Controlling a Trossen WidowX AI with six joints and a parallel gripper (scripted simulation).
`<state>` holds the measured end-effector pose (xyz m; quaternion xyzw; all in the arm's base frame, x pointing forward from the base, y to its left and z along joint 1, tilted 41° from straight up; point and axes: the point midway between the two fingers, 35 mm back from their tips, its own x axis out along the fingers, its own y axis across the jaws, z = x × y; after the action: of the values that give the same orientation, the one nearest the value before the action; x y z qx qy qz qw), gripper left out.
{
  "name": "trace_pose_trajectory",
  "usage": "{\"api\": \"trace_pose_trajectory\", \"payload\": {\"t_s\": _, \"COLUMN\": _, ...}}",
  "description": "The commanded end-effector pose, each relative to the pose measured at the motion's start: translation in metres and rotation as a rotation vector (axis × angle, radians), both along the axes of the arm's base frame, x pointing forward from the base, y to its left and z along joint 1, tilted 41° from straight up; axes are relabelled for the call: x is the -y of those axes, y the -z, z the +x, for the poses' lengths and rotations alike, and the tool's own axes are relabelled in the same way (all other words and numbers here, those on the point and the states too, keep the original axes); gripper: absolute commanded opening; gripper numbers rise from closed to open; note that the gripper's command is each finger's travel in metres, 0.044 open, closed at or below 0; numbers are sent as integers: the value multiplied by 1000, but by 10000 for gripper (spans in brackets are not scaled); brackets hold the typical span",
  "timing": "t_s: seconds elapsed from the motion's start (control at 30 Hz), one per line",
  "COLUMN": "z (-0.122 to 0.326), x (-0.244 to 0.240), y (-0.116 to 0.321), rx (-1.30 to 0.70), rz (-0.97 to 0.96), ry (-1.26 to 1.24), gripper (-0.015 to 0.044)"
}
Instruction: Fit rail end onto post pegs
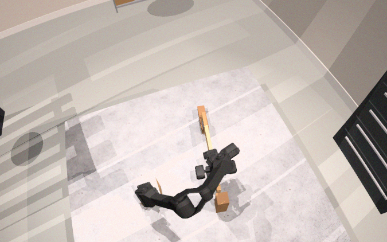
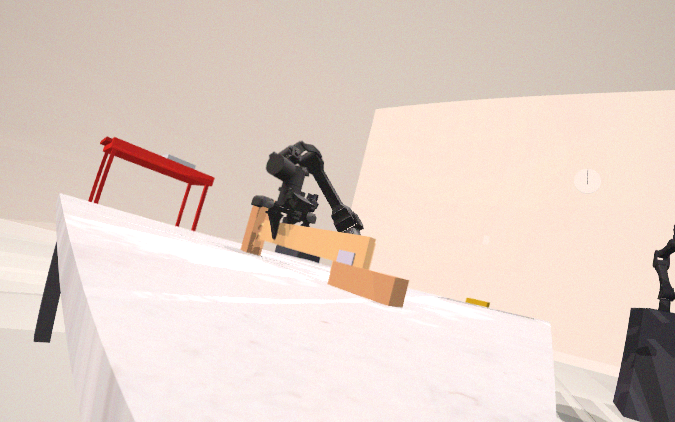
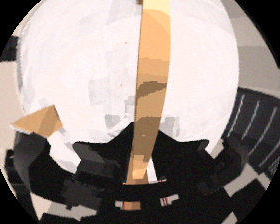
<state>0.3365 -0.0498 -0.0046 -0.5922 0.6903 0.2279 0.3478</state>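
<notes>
The long rail (image 1: 208, 137) (image 2: 323, 239) (image 3: 155, 47) rests with its far end at the bracket (image 2: 345, 256) on the low footboard block (image 1: 200, 110) (image 2: 365, 286). My gripper (image 2: 276, 234) (image 3: 139, 124) is shut on the rail near its post end, with one finger on each side. In the exterior view the rail's near part is raised off the table and looks about level. Its near end is close against the short post (image 1: 222, 202) (image 2: 252, 229). The pegs and holes are hidden, so I cannot tell how far the pegs are in or whether the end touches.
The arm's base (image 1: 147, 195) stands on the white table (image 1: 113, 210) (image 2: 276, 356), left of the post in the top view. A thin wooden piece (image 1: 159, 186) (image 3: 41, 122) is beside the base. A small yellow block (image 2: 477, 302) lies beyond the footboard block in the exterior view.
</notes>
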Motion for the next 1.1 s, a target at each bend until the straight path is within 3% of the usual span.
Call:
{"api": "trace_pose_trajectory", "payload": {"t_s": 0.0, "z": 1, "x": -2, "y": -1, "rx": 3, "rz": 5, "ry": -5, "gripper": 0}}
{"api": "trace_pose_trajectory", "payload": {"t_s": 1.07, "z": 2, "x": -4, "y": 0, "rx": 4, "rz": 5, "ry": -5, "gripper": 0}}
